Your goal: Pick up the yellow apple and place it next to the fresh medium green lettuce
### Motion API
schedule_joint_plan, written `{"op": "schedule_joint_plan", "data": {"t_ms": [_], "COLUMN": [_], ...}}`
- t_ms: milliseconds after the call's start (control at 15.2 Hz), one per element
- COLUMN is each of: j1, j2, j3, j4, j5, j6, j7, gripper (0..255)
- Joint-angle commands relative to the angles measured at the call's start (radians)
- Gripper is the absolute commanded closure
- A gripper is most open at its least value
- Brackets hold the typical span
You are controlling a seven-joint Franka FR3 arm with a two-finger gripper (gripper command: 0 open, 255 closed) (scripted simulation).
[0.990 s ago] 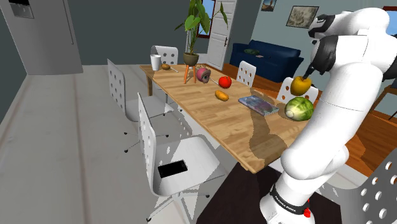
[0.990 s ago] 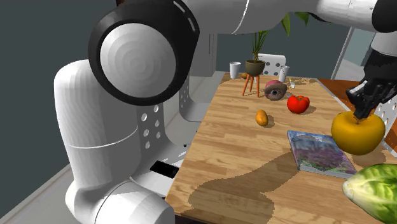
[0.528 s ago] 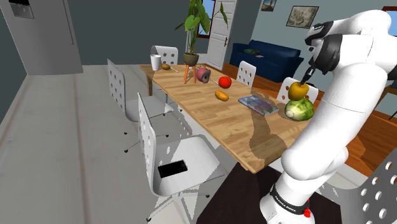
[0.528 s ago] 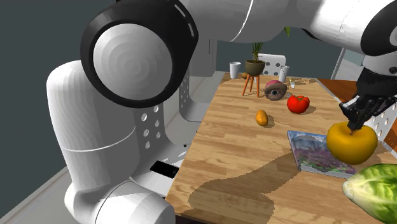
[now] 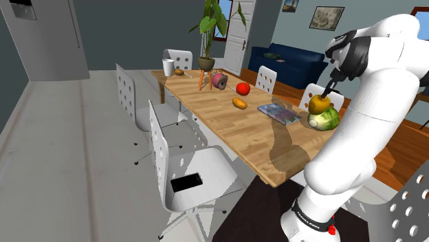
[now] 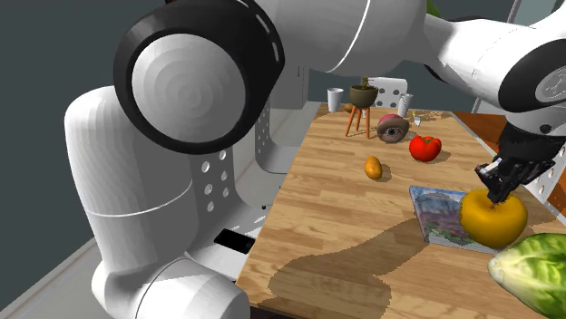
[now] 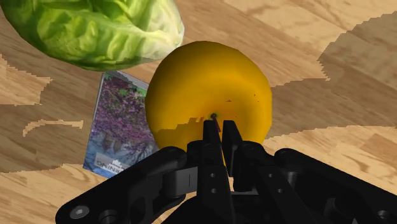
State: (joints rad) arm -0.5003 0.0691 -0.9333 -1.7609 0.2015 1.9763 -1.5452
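One long wooden table (image 5: 227,130) carries it all. Near its corner by the arm sits the green lettuce (image 5: 326,119), with a magazine (image 6: 444,216) just beside it. The yellow apple (image 6: 492,218) hangs between the two, low over the table and close to the lettuce; whether it touches down I cannot tell. It is nearly round, with no real long axis, stem end up. The end effector (image 7: 221,135) pinches it at the stem. Placing is in hand: I judge the next move to be a short descent, then release.
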Motion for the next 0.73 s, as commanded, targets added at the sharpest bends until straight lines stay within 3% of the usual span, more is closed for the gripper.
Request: {"op": "schedule_joint_plan", "data": {"t_ms": [0, 660], "j1": [0.001, -0.004], "j2": [0.002, 0.033], "j3": [0.001, 0.007], "j4": [-0.027, -0.137], "j5": [0.004, 0.047], "j6": [0.029, 0.152], "j7": [-0.004, -0.044], "gripper": [255, 255]}}
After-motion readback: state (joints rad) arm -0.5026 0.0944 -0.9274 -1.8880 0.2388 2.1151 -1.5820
